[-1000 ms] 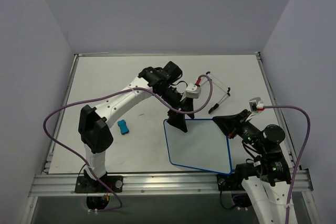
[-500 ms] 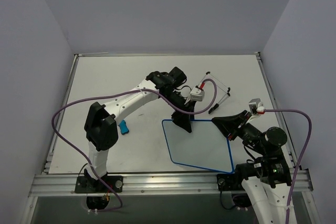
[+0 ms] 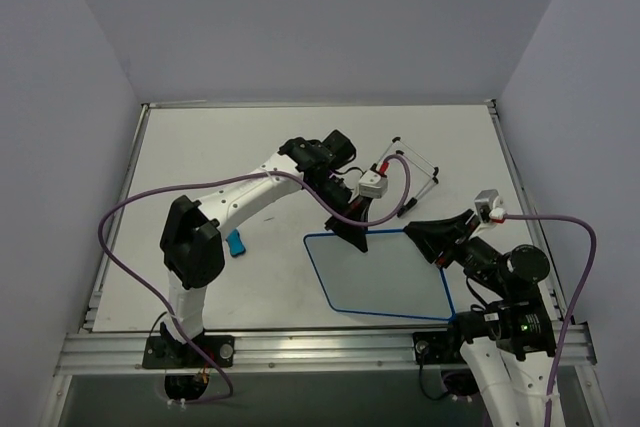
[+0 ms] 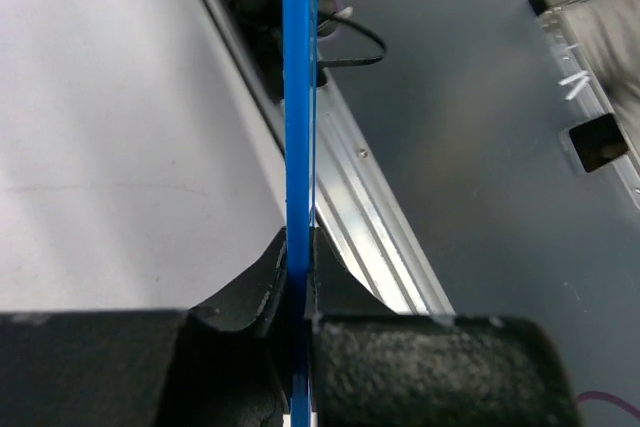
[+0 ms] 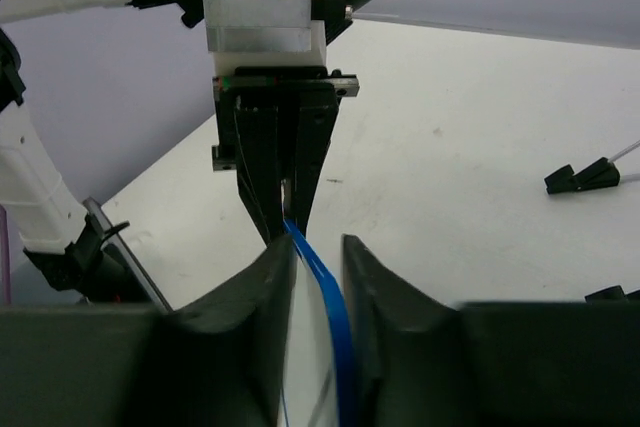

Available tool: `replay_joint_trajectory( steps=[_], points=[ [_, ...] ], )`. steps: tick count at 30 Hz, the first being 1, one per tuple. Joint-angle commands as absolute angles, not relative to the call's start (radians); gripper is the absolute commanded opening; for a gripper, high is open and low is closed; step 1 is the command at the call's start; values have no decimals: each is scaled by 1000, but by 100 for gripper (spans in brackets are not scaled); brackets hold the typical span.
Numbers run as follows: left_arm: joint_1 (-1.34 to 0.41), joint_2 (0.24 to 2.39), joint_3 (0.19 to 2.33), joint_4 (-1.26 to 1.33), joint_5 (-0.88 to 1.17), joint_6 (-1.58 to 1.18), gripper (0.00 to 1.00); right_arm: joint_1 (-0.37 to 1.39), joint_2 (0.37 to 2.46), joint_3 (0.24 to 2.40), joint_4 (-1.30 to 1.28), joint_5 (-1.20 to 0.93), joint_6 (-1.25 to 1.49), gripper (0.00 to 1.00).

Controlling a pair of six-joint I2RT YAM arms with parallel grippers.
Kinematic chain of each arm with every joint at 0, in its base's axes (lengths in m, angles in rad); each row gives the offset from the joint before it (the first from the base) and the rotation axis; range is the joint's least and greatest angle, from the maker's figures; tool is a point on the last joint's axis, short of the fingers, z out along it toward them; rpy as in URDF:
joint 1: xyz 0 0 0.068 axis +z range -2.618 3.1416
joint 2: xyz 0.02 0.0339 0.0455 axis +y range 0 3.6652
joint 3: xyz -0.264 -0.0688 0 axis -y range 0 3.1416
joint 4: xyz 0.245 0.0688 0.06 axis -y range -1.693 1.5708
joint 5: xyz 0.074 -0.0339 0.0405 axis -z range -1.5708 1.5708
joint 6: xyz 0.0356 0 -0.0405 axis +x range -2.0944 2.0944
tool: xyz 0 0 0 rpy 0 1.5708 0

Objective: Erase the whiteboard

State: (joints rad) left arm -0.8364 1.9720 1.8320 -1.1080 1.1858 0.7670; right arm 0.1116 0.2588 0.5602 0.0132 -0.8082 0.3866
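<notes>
The whiteboard (image 3: 385, 272), white and blank with a blue rim, is held low over the table near its front right. My left gripper (image 3: 352, 237) is shut on the board's far edge. In the left wrist view the rim (image 4: 298, 97) runs edge-on out of the pinched left gripper (image 4: 298, 282). My right gripper (image 3: 437, 239) straddles the board's far right corner with its jaws parted. In the right wrist view the blue rim (image 5: 335, 317) lies between the fingers of the right gripper (image 5: 318, 243), with a gap on the left side. The left gripper (image 5: 280, 197) clamps the rim just beyond.
A small blue eraser (image 3: 236, 242) lies on the table left of the board, beside the left arm. The wire stand (image 3: 415, 172) lies behind the board, one black foot (image 5: 585, 177) showing in the right wrist view. The table's metal front rail (image 3: 320, 347) runs below the board.
The left gripper has closed onto the board's far edge. The right gripper's jaws have loosened from the rim. The board has sunk flatter and its near edge has shifted a little right.
</notes>
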Motion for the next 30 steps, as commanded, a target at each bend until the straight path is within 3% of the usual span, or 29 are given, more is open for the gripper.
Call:
replay_joint_trajectory(
  steps=[1,2,3,4,6,15,19,25,28,30],
  points=[
    [-867,1944,1905,-1098,1037,666,2,121,249,612,6,-774,325,34],
    [-873,1944,1920,-1123,952,661,2,121,247,624,2,-752,325,44],
    [-876,1951,1968,-1150,921,678,2,121,239,652,-58,-727,325,68],
    [-877,1956,1994,-1178,902,686,2,121,235,670,-80,-697,327,78],
    [-874,1970,2043,-1239,867,706,2,121,221,733,-144,-626,316,86],
    [-844,2108,2502,-1505,749,801,2,126,155,997,-412,-307,247,90],
    [-816,2063,2482,-1396,649,862,2,127,138,1081,-488,-238,224,90],
    [-793,2154,2638,-1393,535,936,2,133,127,1083,-541,-248,218,90],
    [-785,2117,2594,-1454,591,968,2,147,196,1062,-574,-305,190,90],
    [-805,2048,2521,-1451,522,974,2,161,305,1065,-612,-374,164,90]
  ],
)
